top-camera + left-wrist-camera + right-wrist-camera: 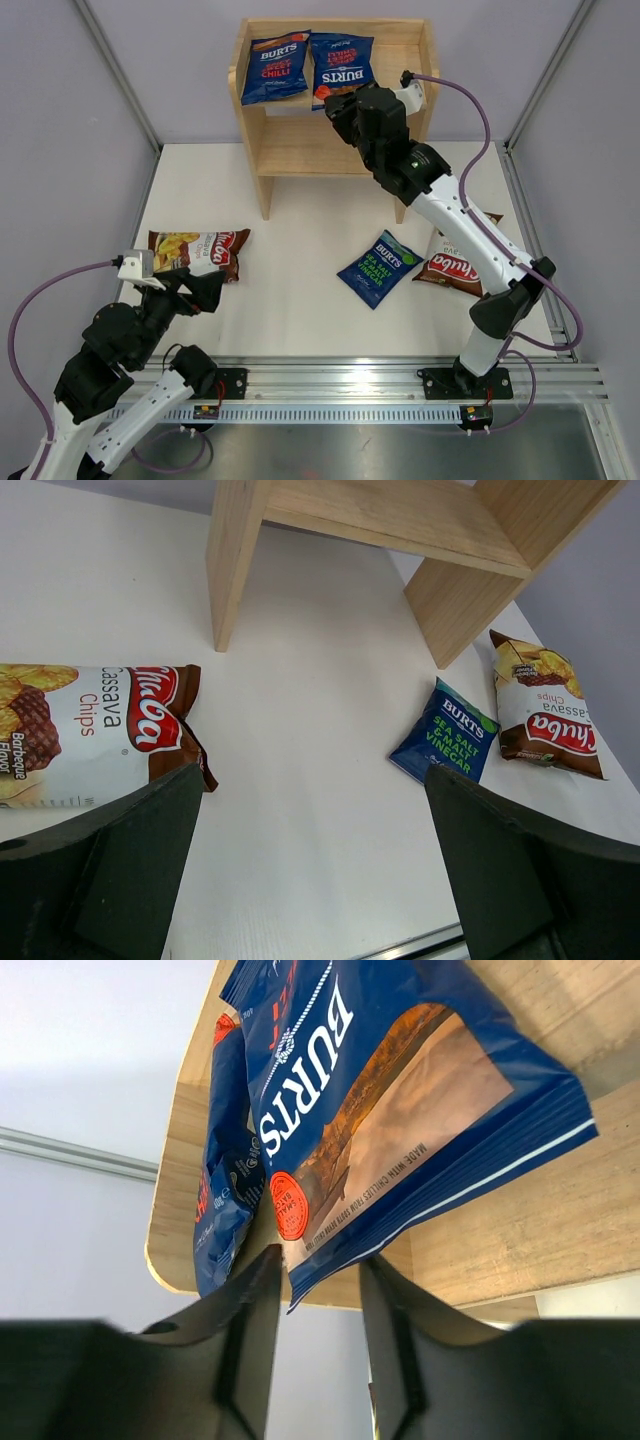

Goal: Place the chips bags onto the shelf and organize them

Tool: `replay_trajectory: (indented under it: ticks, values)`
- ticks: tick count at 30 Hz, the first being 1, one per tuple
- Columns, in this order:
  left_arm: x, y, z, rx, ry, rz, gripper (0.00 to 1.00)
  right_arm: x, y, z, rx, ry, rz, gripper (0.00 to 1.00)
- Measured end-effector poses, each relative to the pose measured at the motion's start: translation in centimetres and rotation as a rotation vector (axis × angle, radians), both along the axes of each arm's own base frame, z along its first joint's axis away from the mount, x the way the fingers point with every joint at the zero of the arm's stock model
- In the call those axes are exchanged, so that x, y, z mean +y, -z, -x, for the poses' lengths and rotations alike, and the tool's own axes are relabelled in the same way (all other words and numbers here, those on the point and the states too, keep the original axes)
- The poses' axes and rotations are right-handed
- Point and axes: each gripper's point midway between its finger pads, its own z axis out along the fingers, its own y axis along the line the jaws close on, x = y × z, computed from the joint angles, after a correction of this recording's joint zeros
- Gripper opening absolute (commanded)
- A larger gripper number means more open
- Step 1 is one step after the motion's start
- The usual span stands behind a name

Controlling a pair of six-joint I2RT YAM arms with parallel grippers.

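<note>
- The shelf (300, 145) stands at 12 o'clock on the white surface (300, 220), its open front facing the arms so that both can reach in.
- Two chips bags are already on the top tier: the first BURTS bag (275, 66) toward 11 o'clock and the second BURTS bag (341, 62) touching it at its 3 o'clock side. Both lie on the raised board with their labels up.
- The right gripper (318, 1280) is at the front lip of that tier. Its jaws are apart, with the second BURTS bag's lower corner between them but not pinched. The bag looks released, resting on the wood by its own weight.
- The left gripper (312, 790) hangs low at 8 o'clock, jaws spread wide and holding nothing. Its wrist view looks past the left Chuba bag (200, 250), which lies flat just beyond it and is probably its next pick.
- The green-lettered BURTS bag (379, 267) lies flat near centre, toward 4 o'clock. The right Chuba bag (455, 265) is just beside it at 3 o'clock, partly under the right arm.
- By my count two bags are shelved and three remain.
</note>
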Motion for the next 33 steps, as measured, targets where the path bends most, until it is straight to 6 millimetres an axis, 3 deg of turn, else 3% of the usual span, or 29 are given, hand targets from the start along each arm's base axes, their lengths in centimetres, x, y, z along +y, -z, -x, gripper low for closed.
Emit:
replay_trajectory:
  ticks: [6,9,18,25,30,33]
  values:
    - [0.0,0.0,0.0,0.0,0.0,0.0,0.96,-0.5,0.0,-0.2,-0.003,0.006,0.009,0.25]
    - [0.0,0.0,0.0,0.0,0.0,0.0,0.96,-0.5,-0.2,-0.2,-0.008,0.006,0.012,0.22]
    - [0.1,-0.1,0.1,-0.005,0.0,0.004,0.96,0.4,-1.8,-1.2,-0.038,0.001,0.0,0.21]
    - [0.1,-0.1,0.2,-0.009,0.0,0.007,0.96,1.2,-0.9,-2.7,-0.022,0.005,0.028,0.21]
    - [0.1,0.0,0.1,-0.007,0.0,0.006,0.96,1.4,-0.5,-3.0,-0.015,0.004,0.043,0.33]
    - [0.1,0.0,0.1,-0.007,0.0,0.006,0.96,1.3,-0.9,-3.0,-0.028,0.003,0.033,0.52]
